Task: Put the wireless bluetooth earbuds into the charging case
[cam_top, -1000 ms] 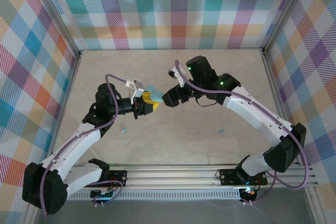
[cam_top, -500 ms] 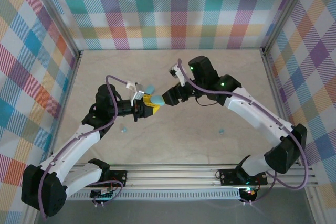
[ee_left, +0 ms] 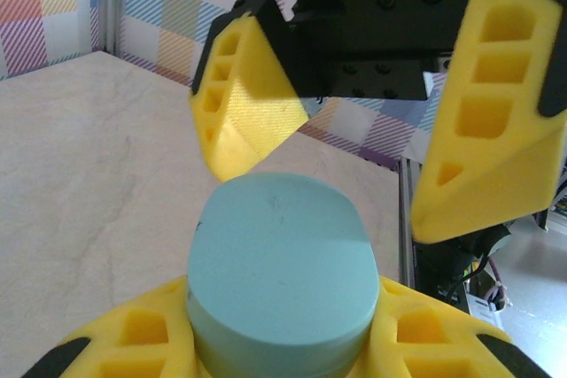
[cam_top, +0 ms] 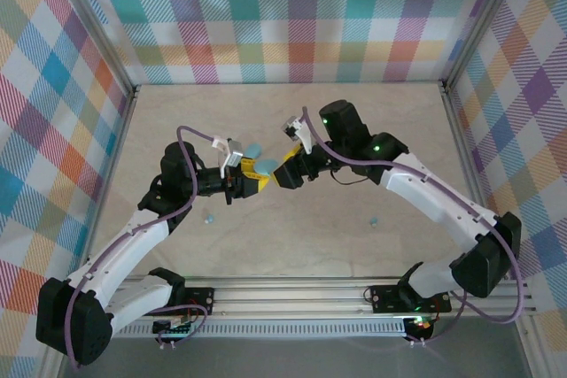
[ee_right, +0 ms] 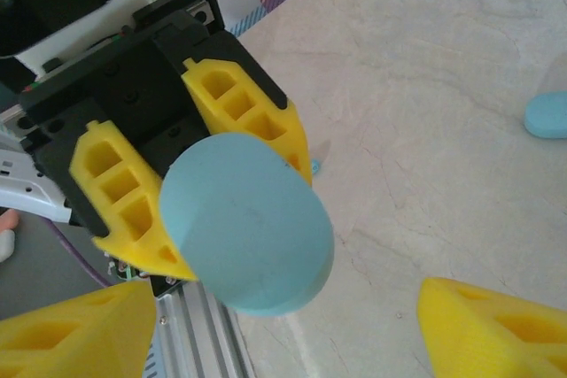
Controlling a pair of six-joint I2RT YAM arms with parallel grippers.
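My left gripper (cam_top: 257,175) is shut on a light-blue oval charging case (ee_left: 279,263), lid closed, held above the table centre. The same case (ee_right: 244,227) faces me in the right wrist view, clamped between the left arm's yellow fingers (ee_right: 239,104). My right gripper (cam_top: 286,172) stands open right in front of it, its jaws spread wide to either side of the case without touching. One tiny teal earbud (cam_top: 209,217) lies on the table at the left, another earbud (cam_top: 374,219) at the right. An earbud (ee_right: 315,166) peeks from behind the left fingers.
A second light-blue case (cam_top: 252,148) lies on the table just behind the grippers, and this spare case (ee_right: 547,115) sits at the right edge of the right wrist view. Plaid walls enclose the beige table (cam_top: 382,117). The aluminium rail (cam_top: 292,294) runs along the near edge.
My right gripper has moved left toward the held case and turned, so its yellow fingers now face it. The left gripper has stayed nearly still with the case.
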